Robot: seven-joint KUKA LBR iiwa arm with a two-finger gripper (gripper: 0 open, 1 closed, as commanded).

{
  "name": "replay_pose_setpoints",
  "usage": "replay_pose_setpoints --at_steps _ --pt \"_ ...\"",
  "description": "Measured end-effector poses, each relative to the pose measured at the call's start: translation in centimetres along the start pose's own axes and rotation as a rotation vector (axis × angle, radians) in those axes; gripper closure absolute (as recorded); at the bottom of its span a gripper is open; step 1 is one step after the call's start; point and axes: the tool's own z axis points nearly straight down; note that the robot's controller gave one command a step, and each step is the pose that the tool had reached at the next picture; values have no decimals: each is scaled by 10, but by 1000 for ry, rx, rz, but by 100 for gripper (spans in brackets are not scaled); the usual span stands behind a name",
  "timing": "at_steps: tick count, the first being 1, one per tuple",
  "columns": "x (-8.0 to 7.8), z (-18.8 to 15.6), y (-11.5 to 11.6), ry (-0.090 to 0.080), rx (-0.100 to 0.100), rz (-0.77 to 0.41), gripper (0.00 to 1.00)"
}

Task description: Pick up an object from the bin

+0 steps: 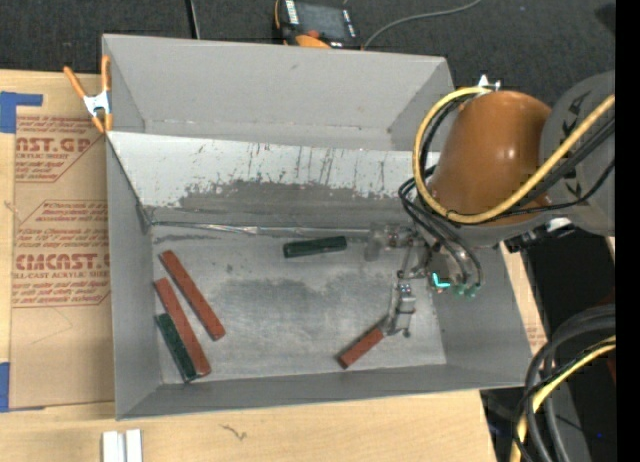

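My gripper (403, 312) hangs low in the right part of the bin, under the arm's orange cover. Its tip is right at the upper right end of a short red-brown stick (361, 348), which lies slanted on the bin floor near the front wall. Whether the tip touches the stick I cannot tell. A dark green bar (314, 246) lies flat to the upper left of the gripper, near the back wall and apart from it.
Along the left side lie two long red-brown sticks (190, 295) (181, 328) and a dark green stick (173, 347), side by side and slanted. The arm and its cables hang over the bin's right wall.
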Motion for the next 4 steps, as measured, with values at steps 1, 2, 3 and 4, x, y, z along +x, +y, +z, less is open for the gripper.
replay_pose_setpoints --at_steps 1,2,3,4 --pt "-4 134 -49 1 1 -22 0" --pt "1 90 -10 -9 0 -229 0" --pt "17 130 -19 -15 1 -201 0" --pt "19 129 -19 -5 0 -203 100"
